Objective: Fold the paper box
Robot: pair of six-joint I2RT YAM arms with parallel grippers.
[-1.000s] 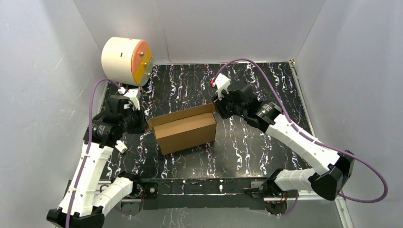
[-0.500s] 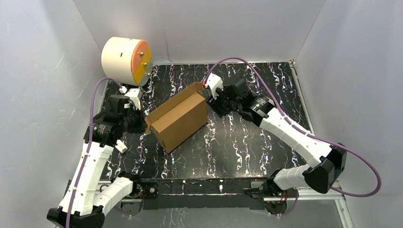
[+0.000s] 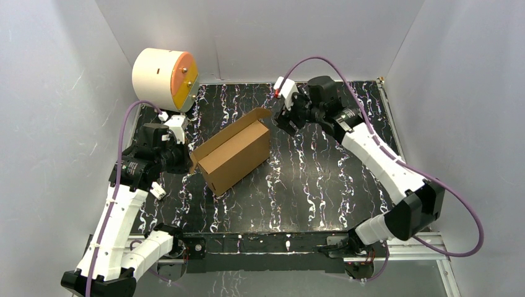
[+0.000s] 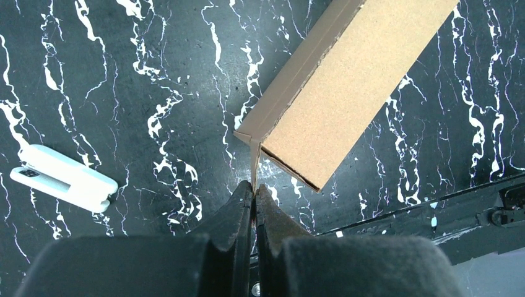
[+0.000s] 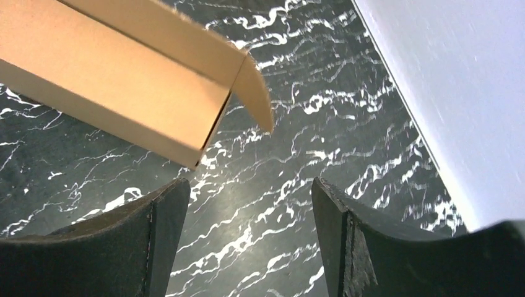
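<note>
Tabletop (image 3: pixel 322 179), black with white veins, lies under both our arms. On it the paper box (image 3: pixel 235 158) sits at a slant with its top covered. Its near corner is right at the tips of our left gripper (image 4: pixel 254 193), and its far end is just ahead of our right gripper (image 5: pixel 246 235). A cream cylinder (image 3: pixel 164 77) with an orange face stands beyond our left gripper, apart from the box. Our left gripper has its fingers pressed together on a thin flap edge at the box's corner. Our right gripper has its fingers spread wide and touches nothing; the box's rounded end flap shows ahead of the gap between them. A small white block (image 4: pixel 62 179) shows to the left of our left fingers.
</note>
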